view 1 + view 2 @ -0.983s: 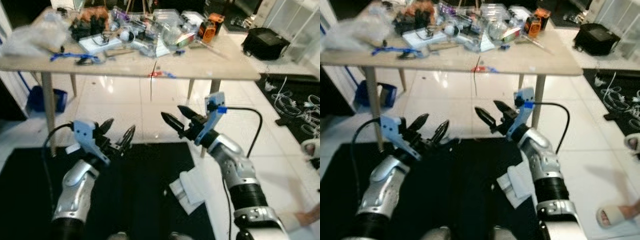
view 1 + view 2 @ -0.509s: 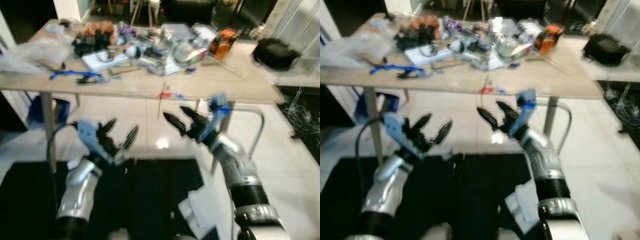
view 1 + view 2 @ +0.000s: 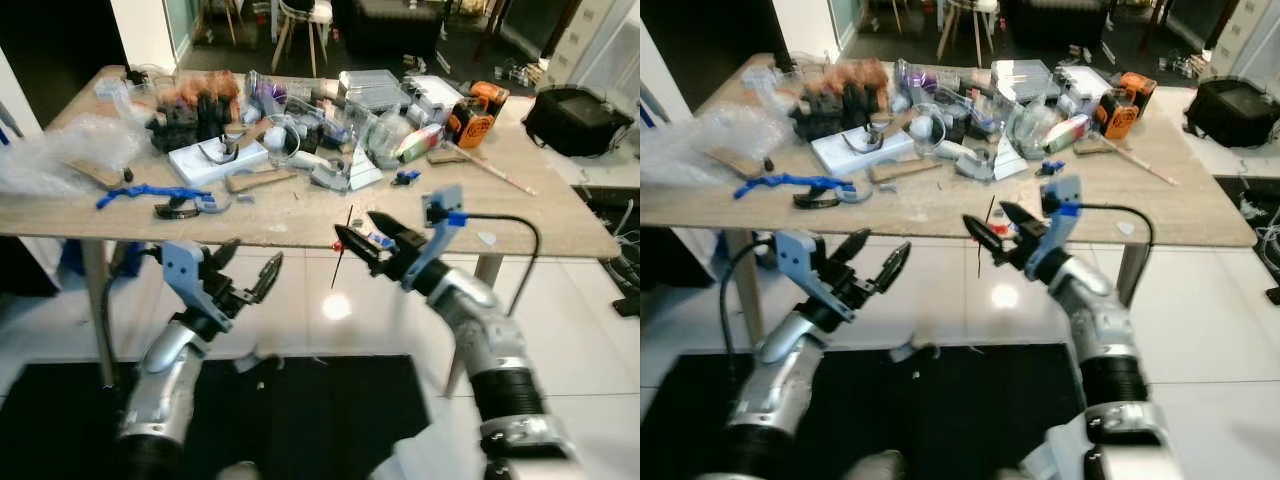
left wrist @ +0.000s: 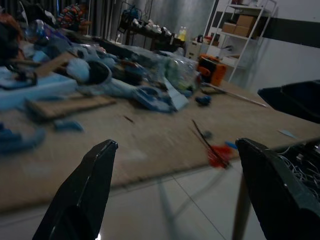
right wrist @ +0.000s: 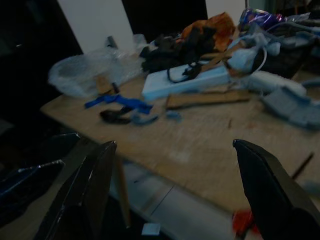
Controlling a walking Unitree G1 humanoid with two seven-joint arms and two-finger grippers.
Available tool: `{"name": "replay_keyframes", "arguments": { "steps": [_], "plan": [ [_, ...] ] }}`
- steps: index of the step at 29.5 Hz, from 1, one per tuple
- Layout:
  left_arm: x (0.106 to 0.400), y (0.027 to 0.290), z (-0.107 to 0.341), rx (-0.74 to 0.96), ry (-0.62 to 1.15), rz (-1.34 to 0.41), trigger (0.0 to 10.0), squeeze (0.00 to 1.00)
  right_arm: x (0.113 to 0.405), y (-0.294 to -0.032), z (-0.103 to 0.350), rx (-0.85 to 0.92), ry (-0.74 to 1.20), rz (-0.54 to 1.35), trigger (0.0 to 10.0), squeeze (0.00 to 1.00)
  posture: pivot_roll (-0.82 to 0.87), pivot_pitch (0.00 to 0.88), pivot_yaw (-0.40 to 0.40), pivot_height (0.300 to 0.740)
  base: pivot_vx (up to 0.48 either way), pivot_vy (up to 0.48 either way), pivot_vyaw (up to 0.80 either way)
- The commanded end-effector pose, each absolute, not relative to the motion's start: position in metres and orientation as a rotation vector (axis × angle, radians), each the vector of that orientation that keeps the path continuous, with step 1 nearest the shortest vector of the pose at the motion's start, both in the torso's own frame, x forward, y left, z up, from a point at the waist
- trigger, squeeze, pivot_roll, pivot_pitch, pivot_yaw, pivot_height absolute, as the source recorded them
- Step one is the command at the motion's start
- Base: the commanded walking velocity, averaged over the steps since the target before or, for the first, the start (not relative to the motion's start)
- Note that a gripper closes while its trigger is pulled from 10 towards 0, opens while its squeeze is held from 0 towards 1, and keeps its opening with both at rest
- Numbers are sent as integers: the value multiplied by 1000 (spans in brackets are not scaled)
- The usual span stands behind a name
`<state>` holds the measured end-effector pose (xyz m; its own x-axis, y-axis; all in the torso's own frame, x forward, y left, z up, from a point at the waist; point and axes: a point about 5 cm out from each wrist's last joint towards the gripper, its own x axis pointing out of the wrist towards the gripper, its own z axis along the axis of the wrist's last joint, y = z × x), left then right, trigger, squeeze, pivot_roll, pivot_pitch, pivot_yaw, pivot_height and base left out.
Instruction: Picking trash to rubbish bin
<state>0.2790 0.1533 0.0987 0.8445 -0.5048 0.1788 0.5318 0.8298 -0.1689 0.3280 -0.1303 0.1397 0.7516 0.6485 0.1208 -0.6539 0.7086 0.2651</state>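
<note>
Wooden table (image 3: 300, 215) sits ahead of us, top crowded with clutter. Our left gripper (image 3: 248, 270) hangs higher than the table's front edge, fingers spread wide, holding nothing. Our right gripper (image 3: 365, 240) is raised higher than that edge, fingers also wide apart and empty. Trash candidates: a small red scrap (image 3: 339, 244) at the front edge, just beside the right gripper's fingertips, and a clear plastic bag (image 3: 60, 150) at the table's left end, well apart from both grippers. An orange drill (image 3: 474, 108) lies at the far right. Black mat (image 3: 300, 410) covers the floor below.
</note>
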Motion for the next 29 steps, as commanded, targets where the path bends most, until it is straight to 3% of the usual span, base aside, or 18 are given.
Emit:
{"name": "replay_keyframes", "arguments": {
  "steps": [1,16,29],
  "plan": [
    [278,151,97,-210,-122,-562,10000,0,328,-136,141,293,-19,712,10000,0,31,0,-44,740,480,0,0],
    [277,152,104,-240,-162,-586,10000,0,328,-136,141,292,-18,713,10000,0,29,0,-44,740,467,0,0],
    [277,154,111,-242,-187,-621,10000,0,328,-136,139,288,-11,714,10000,0,26,0,-46,740,0,0,0]
  ]
}}
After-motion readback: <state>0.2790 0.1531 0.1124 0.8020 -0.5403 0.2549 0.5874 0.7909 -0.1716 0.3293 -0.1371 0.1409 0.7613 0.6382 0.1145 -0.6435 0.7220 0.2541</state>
